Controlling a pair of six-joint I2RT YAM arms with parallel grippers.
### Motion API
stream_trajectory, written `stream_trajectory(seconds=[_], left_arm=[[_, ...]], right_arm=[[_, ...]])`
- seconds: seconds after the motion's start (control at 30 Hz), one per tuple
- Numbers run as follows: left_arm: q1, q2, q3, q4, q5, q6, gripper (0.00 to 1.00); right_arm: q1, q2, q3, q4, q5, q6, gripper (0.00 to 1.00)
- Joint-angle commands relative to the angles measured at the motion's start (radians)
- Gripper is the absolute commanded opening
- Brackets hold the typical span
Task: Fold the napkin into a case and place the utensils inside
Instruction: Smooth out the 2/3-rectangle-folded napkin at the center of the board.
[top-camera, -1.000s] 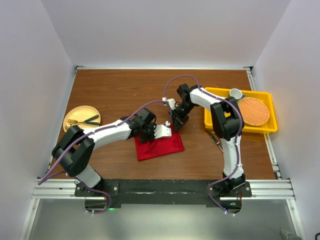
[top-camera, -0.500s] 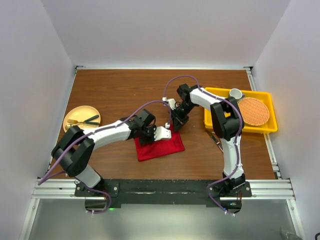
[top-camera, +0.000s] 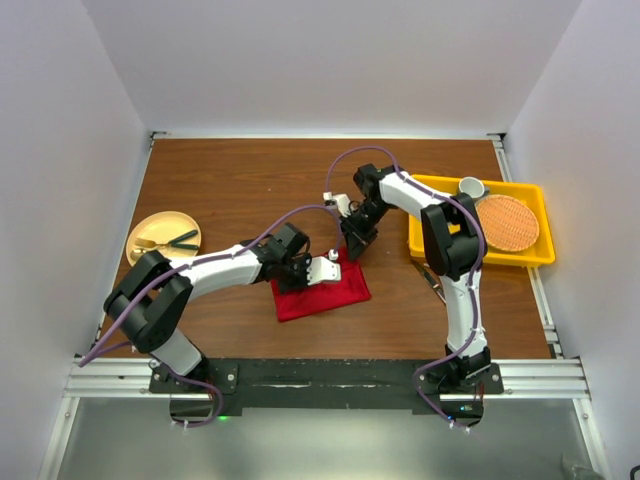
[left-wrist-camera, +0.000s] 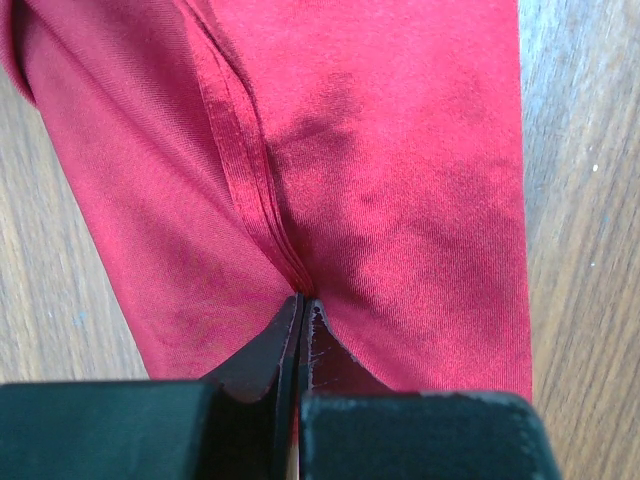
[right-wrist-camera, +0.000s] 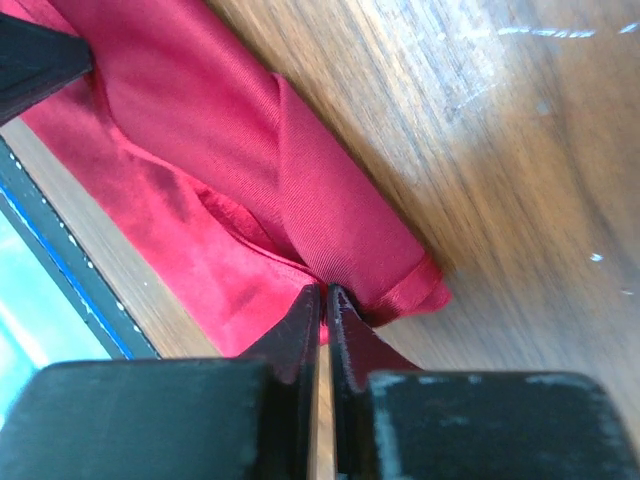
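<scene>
1. The napkin (top-camera: 325, 295) lies folded on the worktop (top-camera: 230, 180), just below centre in the overhead view. Its long axis runs left to right, tilting slightly up at the right.
2. The left arm's (top-camera: 215, 265) jaws are pressed together on a raised ridge of hem, between the cloth's long edges, toward its left end.
3. The right arm's (top-camera: 455, 250) jaws are also together, clamped on the upper-right corner where the fabric rolls thick.
4. Only the right pinch sits on the upper long edge, so the cloth spreads from those jaws toward the bottom of the frame. The next fold probably goes across the short axis.
5. Slim silver pieces, apparently the utensils (top-camera: 433, 283), lie beside the yellow tray (top-camera: 425, 215), apart from the napkin and nearer the right arm.
</scene>
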Motion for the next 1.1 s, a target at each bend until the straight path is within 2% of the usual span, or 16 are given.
stream_trajectory(seconds=[0.0,0.13,0.23,0.3,0.5,0.7,0.87,1.07], left_arm=[[0.006,0.028,-0.03,-0.001,0.002,0.01,0.0],[0.006,0.032,-0.03,-0.004,0.011,0.013,0.0],[0.009,0.032,-0.034,-0.006,0.013,0.019,0.0],[0.01,0.034,-0.036,-0.006,0.012,0.022,0.0],[0.014,0.037,-0.015,-0.018,0.012,0.019,0.0],[0.015,0.034,0.001,-0.027,0.004,0.007,0.0],[0.029,0.023,0.019,-0.034,0.002,-0.013,0.0],[0.055,0.022,0.067,-0.046,0.008,-0.033,0.0]], right_arm=[[-0.023,-0.007,0.117,-0.119,-0.052,-0.071,0.19],[-0.047,-0.008,0.191,-0.235,-0.092,-0.088,0.34],[-0.06,-0.005,0.24,-0.303,-0.121,-0.117,0.4],[-0.063,-0.008,0.258,-0.305,-0.127,-0.111,0.4],[-0.04,-0.014,0.186,-0.155,-0.185,0.032,0.4],[-0.026,-0.005,0.088,-0.053,-0.121,0.078,0.38],[-0.035,0.009,0.117,-0.09,-0.11,0.055,0.4],[-0.044,-0.083,0.057,-0.118,-0.173,0.021,0.43]])
